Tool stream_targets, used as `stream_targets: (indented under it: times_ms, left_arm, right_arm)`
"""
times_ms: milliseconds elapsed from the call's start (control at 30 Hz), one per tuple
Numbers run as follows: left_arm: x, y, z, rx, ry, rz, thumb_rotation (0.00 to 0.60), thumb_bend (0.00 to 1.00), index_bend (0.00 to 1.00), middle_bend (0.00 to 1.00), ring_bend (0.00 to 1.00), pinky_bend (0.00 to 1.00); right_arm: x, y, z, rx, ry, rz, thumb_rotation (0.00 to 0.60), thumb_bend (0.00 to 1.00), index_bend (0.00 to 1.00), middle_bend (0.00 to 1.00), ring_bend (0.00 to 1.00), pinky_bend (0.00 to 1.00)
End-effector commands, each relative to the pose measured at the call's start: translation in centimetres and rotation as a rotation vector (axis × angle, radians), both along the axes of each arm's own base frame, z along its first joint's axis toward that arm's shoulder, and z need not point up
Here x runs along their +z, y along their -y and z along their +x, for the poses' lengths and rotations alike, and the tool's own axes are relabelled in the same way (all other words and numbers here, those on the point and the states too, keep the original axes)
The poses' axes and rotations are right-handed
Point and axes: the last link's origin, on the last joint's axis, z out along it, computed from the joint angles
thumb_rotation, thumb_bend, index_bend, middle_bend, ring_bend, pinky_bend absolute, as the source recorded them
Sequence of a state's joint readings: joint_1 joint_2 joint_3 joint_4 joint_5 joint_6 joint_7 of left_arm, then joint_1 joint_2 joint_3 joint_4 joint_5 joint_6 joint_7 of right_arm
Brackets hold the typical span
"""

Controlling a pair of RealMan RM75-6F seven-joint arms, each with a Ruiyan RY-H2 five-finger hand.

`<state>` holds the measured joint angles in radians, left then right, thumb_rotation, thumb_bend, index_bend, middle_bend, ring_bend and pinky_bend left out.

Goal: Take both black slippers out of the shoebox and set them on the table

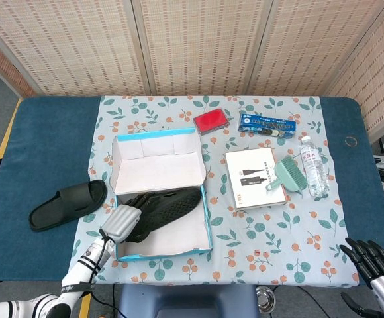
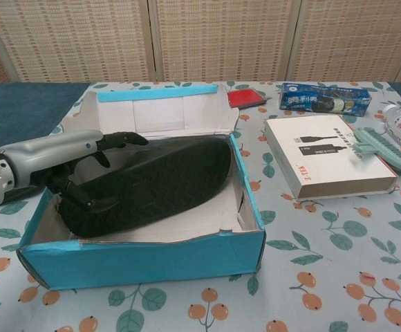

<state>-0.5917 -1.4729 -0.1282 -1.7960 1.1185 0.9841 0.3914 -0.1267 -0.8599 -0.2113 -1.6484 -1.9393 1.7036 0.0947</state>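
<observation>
The robot's left hand [image 2: 83, 155] reaches into the shoebox [image 1: 159, 246] from its left side, and its dark fingers [image 2: 121, 138] wrap over the near end of the black slipper inside the box [image 2: 152, 183], gripping it. This slipper lies sole up, stretched at an angle across the box floor, its far end near the right wall. The shoebox is white inside and bright blue outside, with its lid flap standing open at the back. The second black slipper [image 1: 67, 204] lies sole down on the dark blue part of the surface [image 1: 40, 139], just left of the box. The right hand [image 1: 371, 258] sits at the bottom right corner of the head view, well apart from everything, its fingers spread and holding nothing. To the right of the box, on the floral cloth [image 1: 265, 232], lie a white cardboard box with a green brush [image 1: 286, 173] resting on it, and a water bottle [image 1: 313, 165] beside that. Behind them are a red case [image 1: 211, 121] and a blue packet [image 1: 267, 124].
</observation>
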Motion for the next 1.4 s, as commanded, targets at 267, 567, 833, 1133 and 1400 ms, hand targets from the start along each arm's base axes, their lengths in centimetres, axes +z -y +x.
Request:
stream_targets:
  times_ms: [267, 567, 833, 1133, 1400]
  left_arm:
    - [-0.3, 0.0, -0.1, 0.082, -0.09, 0.005, 0.6, 0.37, 0.14, 0.14, 0.13, 0.35]
    - [-0.6, 0.2, -0.2, 0.091, -0.156, -0.037, 0.6, 0.38, 0.26, 0.28, 0.21, 0.39]
    - [-1.0, 0.3, -0.2, 0.07, -0.204, 0.052, 0.6, 0.47, 0.6, 0.54, 0.39, 0.55]
    - [-1.0, 1.6, 0.0, -0.062, -0.171, 0.208, 0.6, 0.77, 0.7, 0.63, 0.45, 0.61]
    - [0.0, 1.7, -0.3, -0.173, -0.124, 0.354, 0.6, 0.79, 0.69, 0.63, 0.46, 0.61]
  right_arm:
    - [0.1, -0.1, 0.0, -0.001, -0.003, -0.014, 0.473, 0.24, 0.0, 0.0, 0.0, 0.0]
    - [0.1, -0.1, 0.0, -0.004, -0.005, -0.012, 0.472, 0.24, 0.0, 0.0, 0.0, 0.0]
    - [0.1, -0.1, 0.0, -0.005, -0.002, -0.007, 0.472, 0.24, 0.0, 0.0, 0.0, 0.0]
    - [0.2, -0.2, 0.0, -0.003, 0.002, -0.007, 0.472, 0.24, 0.0, 0.0, 0.0, 0.0]
    - [0.2, -0.3, 0.0, -0.002, 0.007, 0.008, 0.472, 0.24, 0.0, 0.0, 0.0, 0.0]
